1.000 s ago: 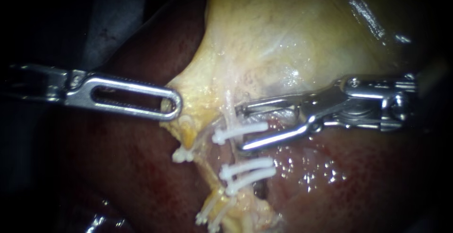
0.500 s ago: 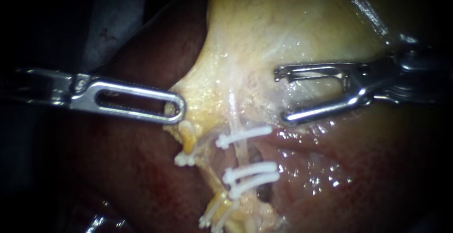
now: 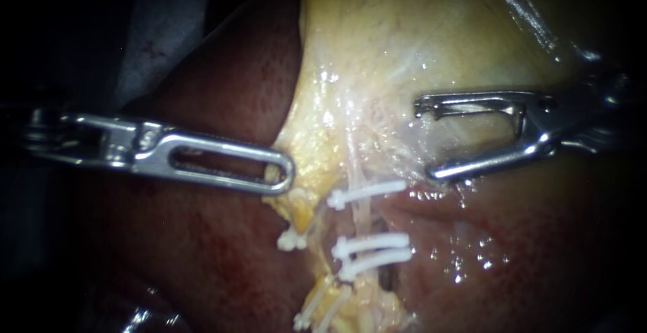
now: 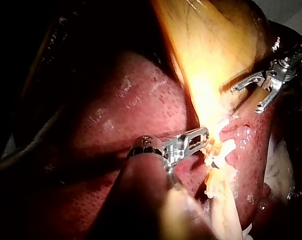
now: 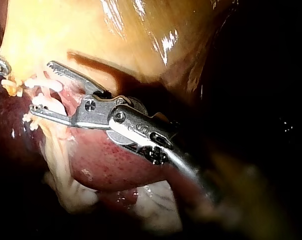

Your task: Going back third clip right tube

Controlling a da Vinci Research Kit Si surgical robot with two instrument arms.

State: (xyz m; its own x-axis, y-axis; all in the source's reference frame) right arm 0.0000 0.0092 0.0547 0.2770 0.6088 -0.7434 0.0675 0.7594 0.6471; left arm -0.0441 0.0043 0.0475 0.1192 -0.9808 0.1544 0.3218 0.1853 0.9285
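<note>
The right tube [image 3: 362, 217] is a pale strand running down from the yellow gallbladder [image 3: 404, 43]. It carries three white clips: one upper clip [image 3: 367, 193] and a close pair [image 3: 373, 251] below it. My right instrument [image 3: 424, 141] stands open and empty, off to the right of the tube and just above the upper clip's level; it also shows in the right wrist view [image 5: 41, 87] and the left wrist view [image 4: 245, 100]. My left instrument [image 3: 283, 171] is shut on the gallbladder's yellow edge [image 4: 203, 136], left of the tubes.
Dark red liver [image 3: 222, 238] lies under and around the tubes. More white clips sit on the left tube [image 3: 291, 240] and lower down [image 3: 317, 311]. A small dark hole [image 3: 384, 278] shows beside the paired clips.
My right instrument has drawn back to the right and upward, from around the upper clip and tube, with its jaws still open. The left instrument keeps its hold.
</note>
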